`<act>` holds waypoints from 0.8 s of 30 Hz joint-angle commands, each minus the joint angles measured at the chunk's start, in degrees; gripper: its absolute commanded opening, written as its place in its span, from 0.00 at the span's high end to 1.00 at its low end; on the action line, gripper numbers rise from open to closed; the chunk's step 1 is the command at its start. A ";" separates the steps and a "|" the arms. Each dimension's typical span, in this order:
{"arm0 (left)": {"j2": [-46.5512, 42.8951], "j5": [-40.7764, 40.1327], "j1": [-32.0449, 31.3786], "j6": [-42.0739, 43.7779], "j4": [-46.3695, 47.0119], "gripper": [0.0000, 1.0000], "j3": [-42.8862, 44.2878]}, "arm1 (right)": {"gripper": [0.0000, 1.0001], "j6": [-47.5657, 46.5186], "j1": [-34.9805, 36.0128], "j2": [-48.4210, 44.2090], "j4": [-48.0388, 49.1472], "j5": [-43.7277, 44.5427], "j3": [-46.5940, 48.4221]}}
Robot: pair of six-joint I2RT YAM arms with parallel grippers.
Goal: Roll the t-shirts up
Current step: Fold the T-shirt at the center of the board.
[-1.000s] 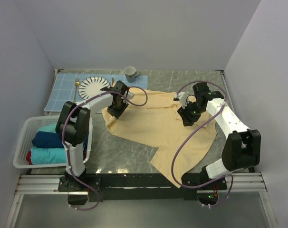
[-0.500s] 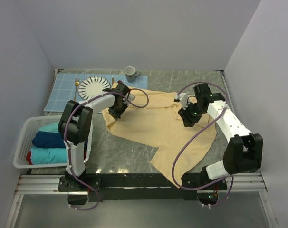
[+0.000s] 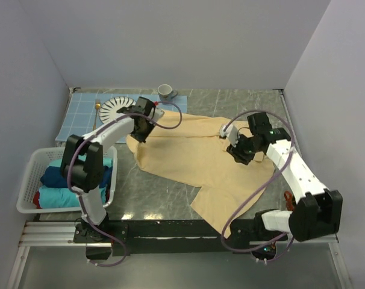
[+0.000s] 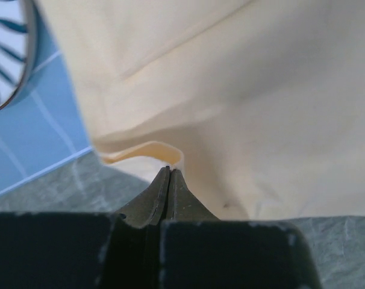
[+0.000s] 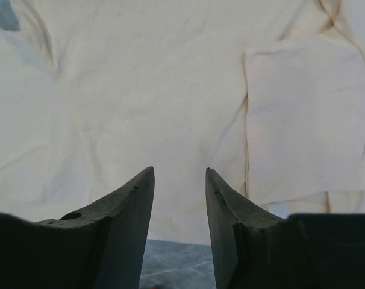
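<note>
Pinching the hem of the yellow t-shirt (image 3: 188, 153) near the striped plate (image 3: 117, 108), the left gripper (image 4: 168, 173) should lift only once the empty, parted right gripper (image 5: 179, 171) grips too.

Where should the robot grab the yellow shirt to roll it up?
At an edge, not the middle. The shirt lies spread flat, so only its hem and corners offer a lip to pinch. Come in low from outside the cloth. The left tool does this at the curled left corner, where it seems to pinch. The open right tool hangs over flat cloth.
</note>
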 commanded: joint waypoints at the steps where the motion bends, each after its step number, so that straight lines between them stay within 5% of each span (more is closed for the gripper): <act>1: -7.44 -1.41 3.33 0.44 -0.12 0.99 -2.50 | 0.52 -14.22 5.02 -8.56 2.52 1.15 -5.19; 9: -13.42 0.88 6.76 -1.05 2.42 0.99 -7.86 | 0.52 -39.97 14.17 -27.20 -1.51 -0.59 -22.06; 16: -13.95 -0.53 8.08 -0.88 4.45 0.99 -8.57 | 0.53 -68.20 15.31 -44.69 -16.45 -9.90 -32.09; 24: -14.74 -0.70 10.10 -0.18 4.36 0.99 -8.66 | 0.49 -69.98 20.39 -35.58 -17.68 -15.90 -29.29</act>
